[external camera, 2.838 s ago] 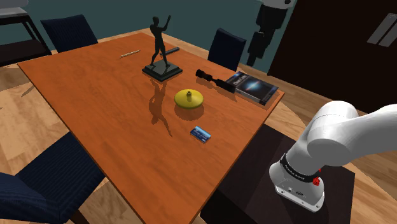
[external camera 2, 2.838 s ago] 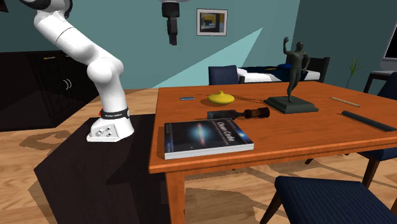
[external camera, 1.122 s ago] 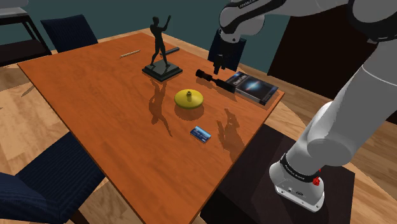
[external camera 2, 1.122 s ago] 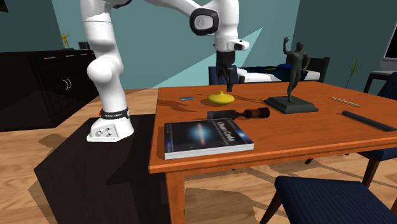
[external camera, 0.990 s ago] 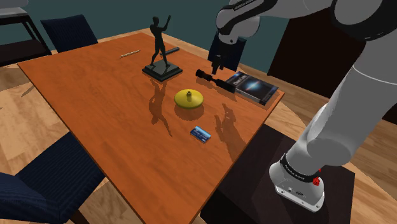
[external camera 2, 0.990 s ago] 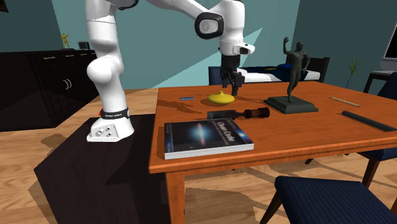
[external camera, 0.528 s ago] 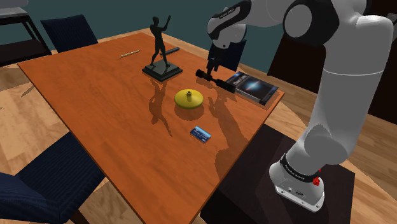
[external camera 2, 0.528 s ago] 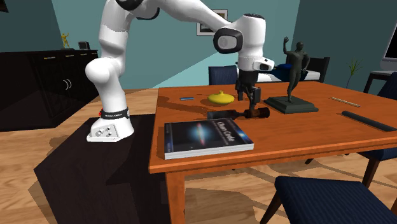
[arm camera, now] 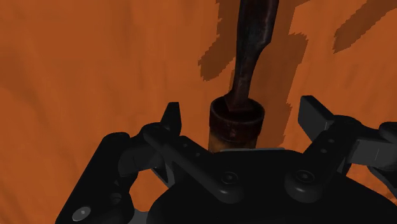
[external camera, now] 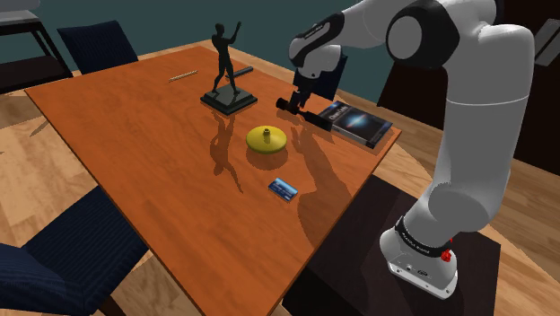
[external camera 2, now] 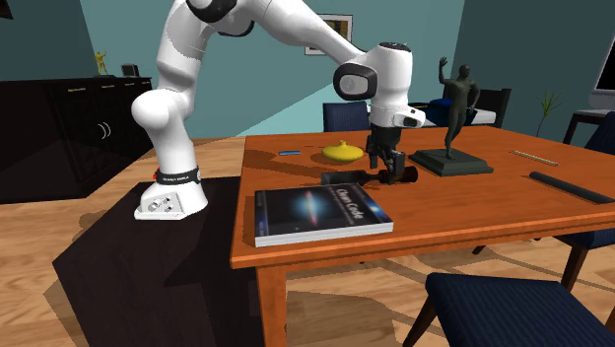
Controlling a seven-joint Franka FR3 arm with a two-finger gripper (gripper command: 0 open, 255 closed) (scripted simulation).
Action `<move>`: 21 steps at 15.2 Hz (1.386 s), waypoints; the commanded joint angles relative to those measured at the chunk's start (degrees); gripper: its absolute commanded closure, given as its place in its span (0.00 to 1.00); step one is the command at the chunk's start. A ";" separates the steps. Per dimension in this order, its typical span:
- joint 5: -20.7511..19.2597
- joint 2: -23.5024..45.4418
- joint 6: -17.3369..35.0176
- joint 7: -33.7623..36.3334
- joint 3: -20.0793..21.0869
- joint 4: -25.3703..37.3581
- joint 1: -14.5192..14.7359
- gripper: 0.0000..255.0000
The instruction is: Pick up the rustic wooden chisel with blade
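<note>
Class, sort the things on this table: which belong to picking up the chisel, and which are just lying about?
For the job: chisel; gripper, fingers open on either side of it.
Lying about: book; dark statuette; yellow disc; blue card; thin stick.

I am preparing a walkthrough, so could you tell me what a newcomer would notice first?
The white arm arches over the orange table, its gripper low over the dark chisel beside the book, fingers open either side of its handle. A dark figurine stands nearby.
</note>
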 commanded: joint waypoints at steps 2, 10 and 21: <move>0.21 0.40 0.28 -0.22 0.08 0.09 -0.13 1.00; 0.21 0.40 0.31 -0.23 0.09 0.06 -0.12 1.00; -2.38 -3.48 -5.41 2.27 -1.05 2.38 0.51 1.00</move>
